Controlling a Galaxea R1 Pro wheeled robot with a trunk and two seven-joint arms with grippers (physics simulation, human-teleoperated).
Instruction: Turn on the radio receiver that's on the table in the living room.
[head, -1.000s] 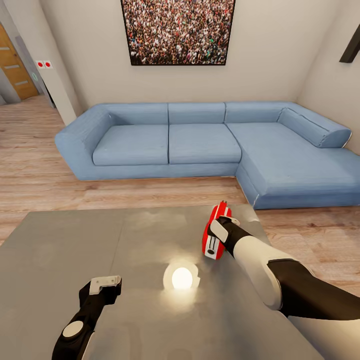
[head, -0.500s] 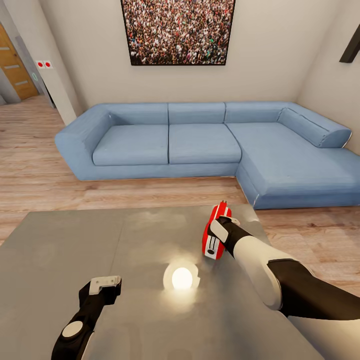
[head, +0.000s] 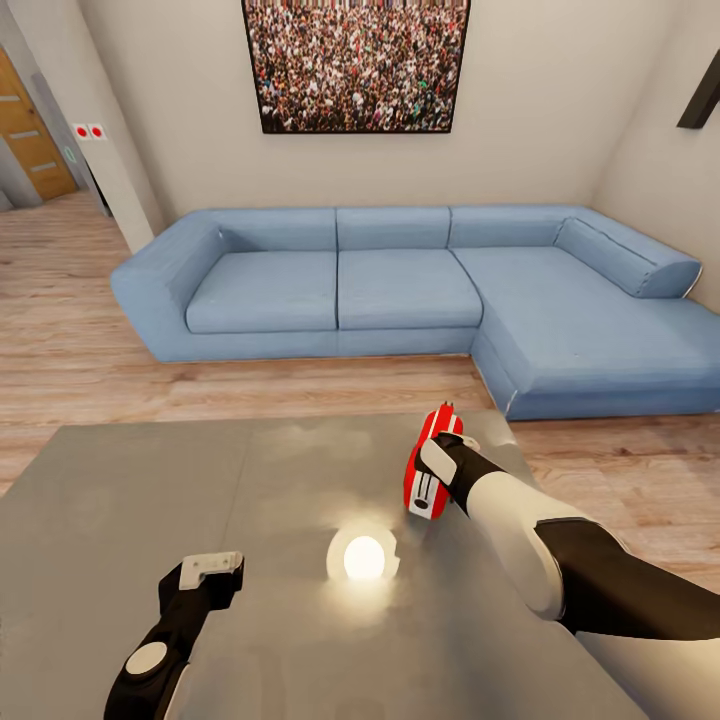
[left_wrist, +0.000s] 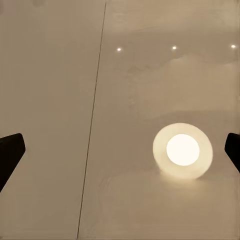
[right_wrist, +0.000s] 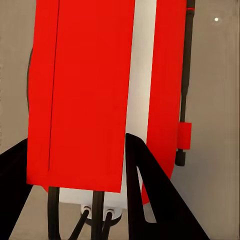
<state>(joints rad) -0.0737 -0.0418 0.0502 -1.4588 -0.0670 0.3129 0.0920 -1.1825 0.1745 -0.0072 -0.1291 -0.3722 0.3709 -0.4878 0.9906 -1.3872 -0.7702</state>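
Note:
The red radio receiver (head: 424, 470) with white sides is held up over the right far part of the glossy grey table (head: 150, 500). My right gripper (head: 436, 468) is holding it. In the right wrist view the radio's red body (right_wrist: 85, 90) looms close, and its thin dark handle (right_wrist: 186, 75) runs along one side. There the right gripper (right_wrist: 77, 142) has its two black fingers apart, tips at the radio's surface, clamping it between them. My left gripper (head: 212, 568) hovers open over the table's near left part, its fingers wide apart (left_wrist: 122, 147).
A white pendant lamp's reflection (head: 364, 557) glows on the tabletop between the arms, also bright in the left wrist view (left_wrist: 182, 150). The blue L-shaped sofa (head: 400, 290) stands beyond the table under the crowd photo (head: 355, 62). Wood floor (head: 60, 330) surrounds the table.

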